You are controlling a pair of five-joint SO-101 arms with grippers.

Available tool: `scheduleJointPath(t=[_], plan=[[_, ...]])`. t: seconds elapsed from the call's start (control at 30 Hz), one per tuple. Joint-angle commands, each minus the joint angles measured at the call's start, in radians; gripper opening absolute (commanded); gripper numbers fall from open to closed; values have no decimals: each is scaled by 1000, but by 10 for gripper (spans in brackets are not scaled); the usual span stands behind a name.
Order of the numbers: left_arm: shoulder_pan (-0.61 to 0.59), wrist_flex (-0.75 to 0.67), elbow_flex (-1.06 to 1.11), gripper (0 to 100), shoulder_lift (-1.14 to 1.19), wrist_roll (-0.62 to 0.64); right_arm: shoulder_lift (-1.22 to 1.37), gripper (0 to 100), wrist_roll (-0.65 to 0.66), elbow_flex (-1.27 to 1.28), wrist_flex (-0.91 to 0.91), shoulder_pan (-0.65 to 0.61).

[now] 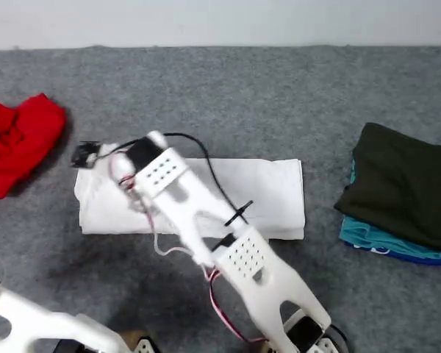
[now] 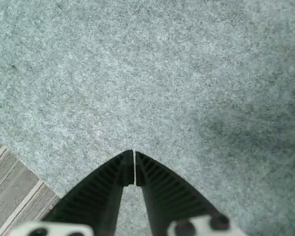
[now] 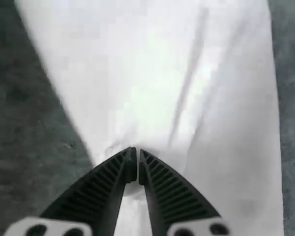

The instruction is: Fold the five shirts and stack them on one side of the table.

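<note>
Three folded shirts sit stacked at the right edge of the tabletop: a dark shirt on top, a teal shirt under it, and a blue shirt at the bottom. The white shirt lies in the middle, folded to a long band. The red shirt is crumpled at the left edge.

The white cloth looks light, soft and limp. It will likely sag and unfold if lifted by one point, so an end or corner of the band, layers pinched together, seems the best hold.

The right tool is at the band's left end, clenched, with cloth puckered at its tips, apparently pinching the white shirt. The left tool hangs clenched and empty over bare tabletop near the left corner of the near edge.
</note>
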Motion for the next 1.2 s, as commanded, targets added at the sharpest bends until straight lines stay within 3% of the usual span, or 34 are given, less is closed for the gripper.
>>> scheduleJointPath(t=[0.0,0.17,0.53,0.97,1.17], plan=[[3,-21,8,15,-21,-11,42,15,-3,-11,-41,81],[3,-21,41,15,-25,-12,102,12,-2,-17,-35,93],[3,-21,38,15,-26,-12,-47,14,-64,-207,64,93],[5,-66,35,15,-26,-20,-509,19,-227,486,61,340],[104,-91,36,15,-26,-120,-576,199,-331,591,59,486]])
